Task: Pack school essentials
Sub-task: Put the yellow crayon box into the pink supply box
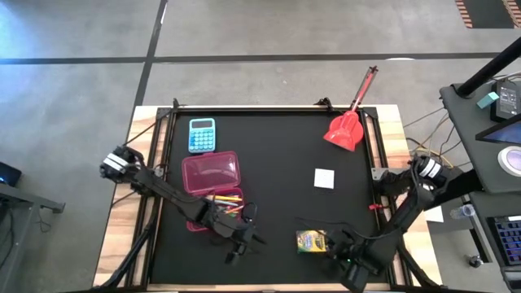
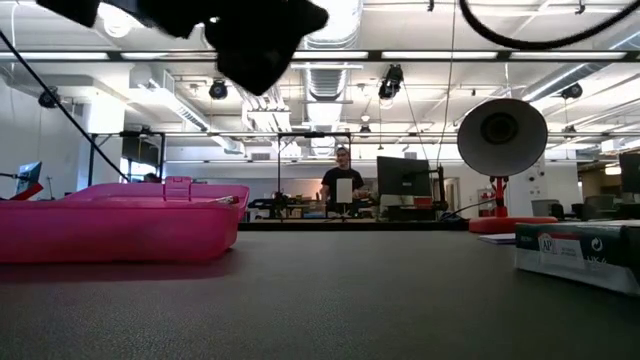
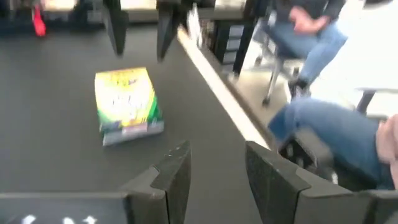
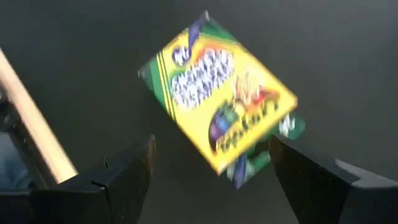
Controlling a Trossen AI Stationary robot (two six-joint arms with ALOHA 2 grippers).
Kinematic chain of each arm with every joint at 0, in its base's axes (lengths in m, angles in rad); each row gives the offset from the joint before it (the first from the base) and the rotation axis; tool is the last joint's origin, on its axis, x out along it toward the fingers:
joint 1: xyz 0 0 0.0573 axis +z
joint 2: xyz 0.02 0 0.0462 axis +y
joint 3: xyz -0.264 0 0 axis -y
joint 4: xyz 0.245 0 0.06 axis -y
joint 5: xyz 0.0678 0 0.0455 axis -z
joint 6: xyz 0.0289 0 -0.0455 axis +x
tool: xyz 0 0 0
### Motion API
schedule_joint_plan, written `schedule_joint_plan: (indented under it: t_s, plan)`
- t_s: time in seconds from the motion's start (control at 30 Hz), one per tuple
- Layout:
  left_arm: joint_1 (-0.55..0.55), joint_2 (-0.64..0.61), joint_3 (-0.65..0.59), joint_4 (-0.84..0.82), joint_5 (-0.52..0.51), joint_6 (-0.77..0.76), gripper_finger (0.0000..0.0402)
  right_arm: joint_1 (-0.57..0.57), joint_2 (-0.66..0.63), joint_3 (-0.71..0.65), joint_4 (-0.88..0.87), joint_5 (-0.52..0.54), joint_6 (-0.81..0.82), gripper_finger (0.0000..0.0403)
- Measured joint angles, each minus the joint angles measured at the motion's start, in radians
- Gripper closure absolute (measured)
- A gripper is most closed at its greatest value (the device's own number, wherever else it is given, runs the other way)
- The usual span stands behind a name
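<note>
From above, the yellow-green crayon box (image 1: 311,241) lies flat on the black bench (image 1: 277,155), with the right hand (image 1: 343,254) just beside it. The right wrist view shows wide-open jaws bracketing the box, not touching. Next, seemingly: descend, close squarely. The left hand (image 3: 214,171), near the open pink plastic case (image 1: 213,182), is parted and empty.
</note>
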Motion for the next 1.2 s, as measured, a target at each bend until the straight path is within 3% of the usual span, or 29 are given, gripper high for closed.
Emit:
schedule_joint_plan:
  t_s: [0.27,0.37,0.6,0.97,1.2]
  plan:
    - [0.001,0.203,0.003,0.448,0.007,0.048,0.0269,0.018,0.02,-0.025,-0.032,-0.134,0.129,0.0101]
    - [0.003,0.275,0.029,0.524,0.008,0.049,0.0269,0.016,0.02,-0.046,-0.039,-0.138,0.13,0.0101]
    - [0.005,0.37,0.118,0.525,0.009,0.05,0.0269,-0.024,0.019,-0.104,-0.019,-0.122,0.126,0.0101]
    - [0.053,0.381,0.129,0.497,0.007,0.049,0.0269,-0.132,0.022,-0.13,0.043,0.059,-0.09,0.0101]
    - [0.076,0.381,0.123,0.363,-0.095,0.041,0.0269,-0.153,0.021,-0.096,0.055,0.076,-0.231,0.0101]
